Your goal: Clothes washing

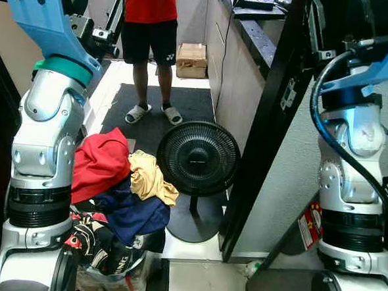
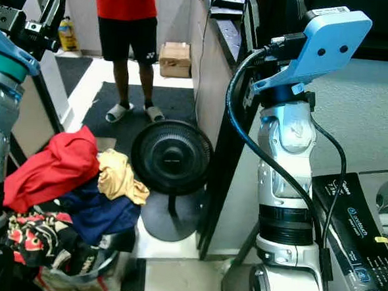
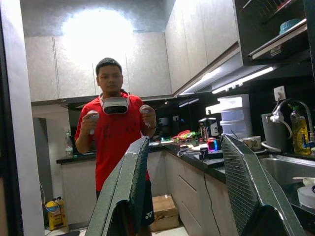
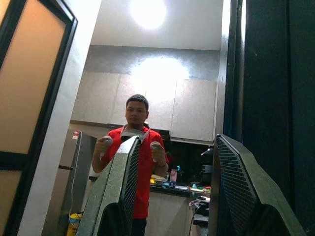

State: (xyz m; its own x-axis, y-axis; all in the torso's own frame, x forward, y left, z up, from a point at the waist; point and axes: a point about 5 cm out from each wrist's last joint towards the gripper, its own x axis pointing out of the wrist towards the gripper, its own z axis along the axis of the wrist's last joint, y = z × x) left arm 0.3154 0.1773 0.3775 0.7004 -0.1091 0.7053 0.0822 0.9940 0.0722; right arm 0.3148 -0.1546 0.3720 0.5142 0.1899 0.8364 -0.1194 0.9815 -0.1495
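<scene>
Both claws, left [image 3: 184,196] and right [image 4: 170,196], spread, raised well above the clothes pile [image 1: 116,180].

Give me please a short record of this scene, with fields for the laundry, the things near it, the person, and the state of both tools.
laundry: heap of clothes in a basket, low on the robot's left; a red garment on top, a yellow one and a dark blue one beside it
nearby: black floor fan standing right of the heap
washer: control panel at lower right
person: red shirt, black shorts, sandals, standing on the dark mat
left tool: raised, open, empty
right tool: raised, open, empty
</scene>
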